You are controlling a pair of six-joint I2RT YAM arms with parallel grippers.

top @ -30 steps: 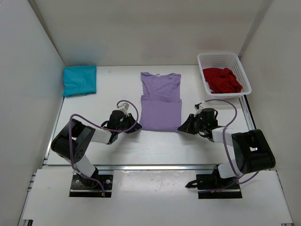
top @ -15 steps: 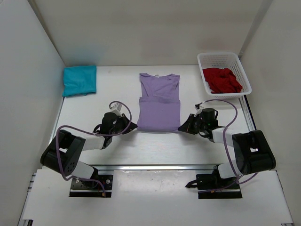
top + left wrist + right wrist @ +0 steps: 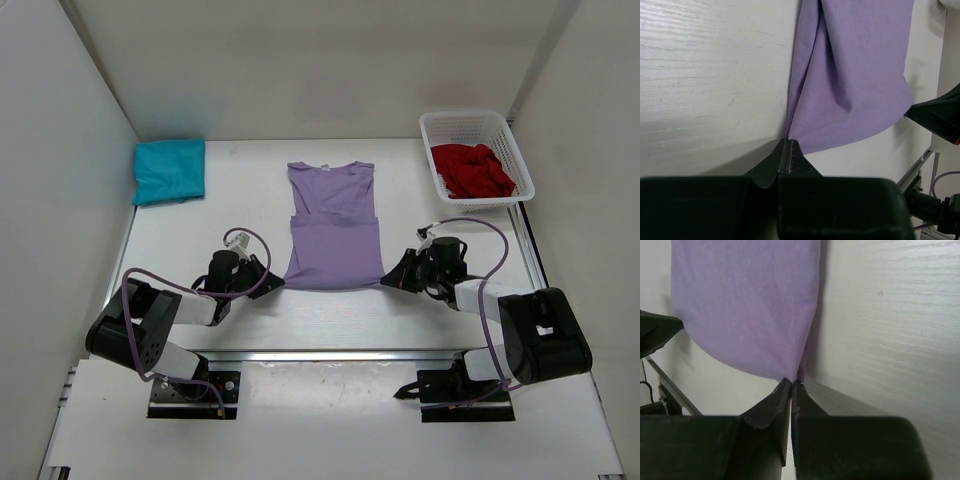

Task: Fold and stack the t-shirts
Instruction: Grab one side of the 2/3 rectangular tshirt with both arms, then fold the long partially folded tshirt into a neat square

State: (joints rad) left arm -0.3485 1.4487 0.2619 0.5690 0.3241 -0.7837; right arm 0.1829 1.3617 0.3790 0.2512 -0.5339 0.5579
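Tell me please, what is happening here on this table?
Two robot arms are working on t-shirts. The left gripper and the right gripper are each shut on a near corner of the lavender shirt, which lies flat in the middle of the table. The teal shirt lies folded at the far left. The dark red shirt lies crumpled in the white basket at the far right, not yet folded.

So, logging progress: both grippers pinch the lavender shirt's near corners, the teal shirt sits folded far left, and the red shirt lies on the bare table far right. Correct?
No: the dark red shirt lies bunched in the white basket far right, not on the bare table; the top external view shows it. The rest holds.
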